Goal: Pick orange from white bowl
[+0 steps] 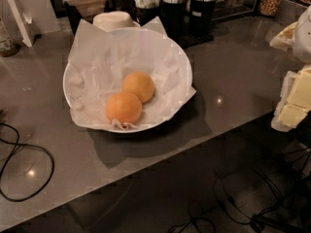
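A wide, shallow white bowl [67,92] lined with crumpled white paper sits on the grey counter, left of centre. Two oranges lie in it side by side and touching: one nearer the front [124,108], one just behind and to its right [138,86]. My gripper [294,101] shows as cream and white parts at the right edge of the view. It is well to the right of the bowl, apart from it, and holds nothing that I can see.
A small cream upturned bowl [114,19] stands right behind the white bowl. Black holders with utensils and napkins [187,8] line the back. A black cable [24,164] loops on the counter at the left. The counter's front edge [160,161] runs diagonally, with cables on the floor below.
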Action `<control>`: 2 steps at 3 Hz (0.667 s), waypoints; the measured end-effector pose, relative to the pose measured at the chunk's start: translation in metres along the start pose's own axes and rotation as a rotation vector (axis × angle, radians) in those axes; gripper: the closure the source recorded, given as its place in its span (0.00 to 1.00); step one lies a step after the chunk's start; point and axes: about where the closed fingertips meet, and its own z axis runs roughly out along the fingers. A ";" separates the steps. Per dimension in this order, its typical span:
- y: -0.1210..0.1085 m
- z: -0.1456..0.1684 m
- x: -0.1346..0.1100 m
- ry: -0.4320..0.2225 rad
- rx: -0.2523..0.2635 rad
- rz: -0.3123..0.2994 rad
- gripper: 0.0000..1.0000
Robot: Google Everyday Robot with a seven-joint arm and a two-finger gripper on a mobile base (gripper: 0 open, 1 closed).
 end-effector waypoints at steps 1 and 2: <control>0.000 0.000 0.000 0.000 0.000 -0.001 0.00; 0.001 0.002 -0.006 -0.011 -0.001 -0.019 0.00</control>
